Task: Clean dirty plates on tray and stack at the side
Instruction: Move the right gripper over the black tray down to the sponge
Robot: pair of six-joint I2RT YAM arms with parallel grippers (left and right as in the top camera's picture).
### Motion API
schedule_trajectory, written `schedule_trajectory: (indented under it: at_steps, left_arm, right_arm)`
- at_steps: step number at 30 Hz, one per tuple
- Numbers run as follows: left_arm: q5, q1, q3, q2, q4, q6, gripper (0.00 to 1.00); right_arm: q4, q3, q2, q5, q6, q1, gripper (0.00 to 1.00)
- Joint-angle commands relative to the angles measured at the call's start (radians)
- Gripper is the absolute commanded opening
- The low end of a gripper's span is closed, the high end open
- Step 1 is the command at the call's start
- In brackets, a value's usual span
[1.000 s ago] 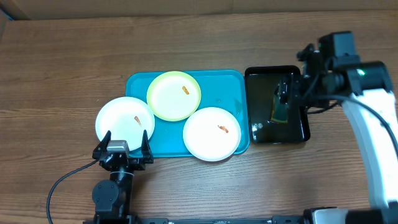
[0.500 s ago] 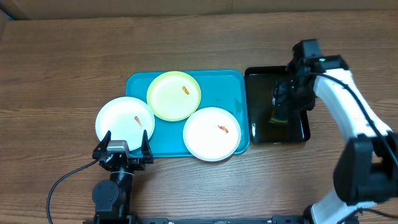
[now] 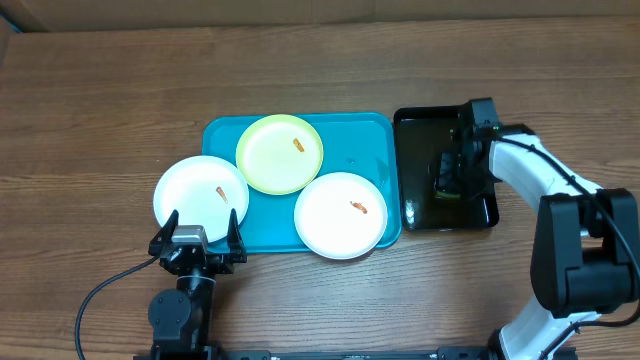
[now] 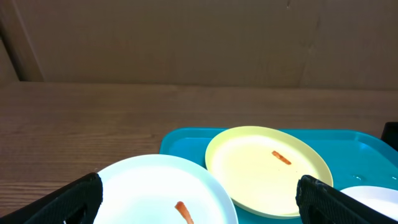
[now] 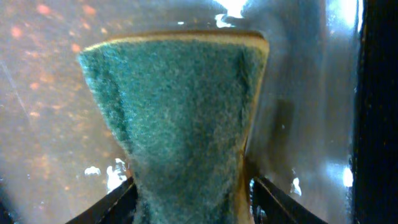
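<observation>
Our right jaws have dropped into the glossy black tray point(image 3: 430, 110) and pinch the coarse green sponge point(image 5: 180, 106); left jaws gape near the white plate's point(image 3: 190, 197) rim.

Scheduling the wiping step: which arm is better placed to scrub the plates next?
Right. The right gripper pinches the green sponge in the black tray. The left gripper sits open and empty at the near edge of the white plate.

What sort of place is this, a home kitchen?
Likely a robot test bench, not a home: a wooden table, a cardboard backdrop, and a white robot arm beside smeared plates on a tray.
</observation>
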Motion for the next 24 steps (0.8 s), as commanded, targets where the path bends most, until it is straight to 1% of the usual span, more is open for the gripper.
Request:
schedule_trajectory:
  at_steps: [1,2,3,4,5,7,8,9,10,11,16,20,24]
  left_arm:
    - [0.01,0.005,-0.004,-0.01,0.0,0.019,1.0]
    - [0.01,0.005,-0.004,-0.01,0.0,0.019,1.0]
    - [0.01,0.005,-0.004,-0.01,0.0,0.019,1.0]
    - [0.01,0.005,-0.004,-0.01,0.0,0.019,1.0]
    - [0.01,0.005,-0.004,-0.01,0.0,0.019,1.0]
    - [0.01,0.005,-0.004,-0.01,0.0,0.019,1.0]
    - [0.01,0.005,-0.004,-0.01,0.0,0.019,1.0]
    - [0.01,0.005,-0.004,-0.01,0.0,0.019,1.0]
    - [0.01,0.005,-0.004,-0.01,0.0,0.019,1.0]
    - [0.01,0.005,-0.004,-0.01,0.0,0.019,1.0]
    - [0.01,0.005,-0.004,-0.01,0.0,0.019,1.0]
    - [0.01,0.005,-0.004,-0.01,0.0,0.019,0.99]
    - [0.01,0.005,-0.004,-0.01,0.0,0.019,0.99]
  right_arm:
    - [0.039,-0.06,0.003,0.007,0.005,-0.003,0.49]
    - [0.052,-0.072,0.003,0.007,0.005,-0.003,0.36]
    - [0.059,-0.08,0.003,0.008,0.005,-0.003,0.19]
    - [0.062,-0.085,0.003,0.008,0.005,-0.003,0.09]
    - [0.061,-0.085,0.003,0.008,0.005,-0.003,0.04]
    - [0.06,-0.08,0.003,0.008,0.004,-0.003,0.04]
    - [0.05,-0.071,0.003,0.008,0.0,-0.003,0.15]
    - [0.037,-0.056,0.003,0.008,0.0,-0.004,0.39]
    - [0.02,-0.038,0.003,0.008,0.0,-0.004,0.54]
    - [-0.001,-0.012,0.003,0.008,0.0,-0.004,0.57]
    - [-0.078,0.107,0.003,0.008,-0.003,-0.004,0.67]
    - [-0.06,0.122,0.003,0.015,-0.013,-0.004,0.68]
    - [-0.004,0.092,0.004,0.05,-0.014,-0.004,0.69]
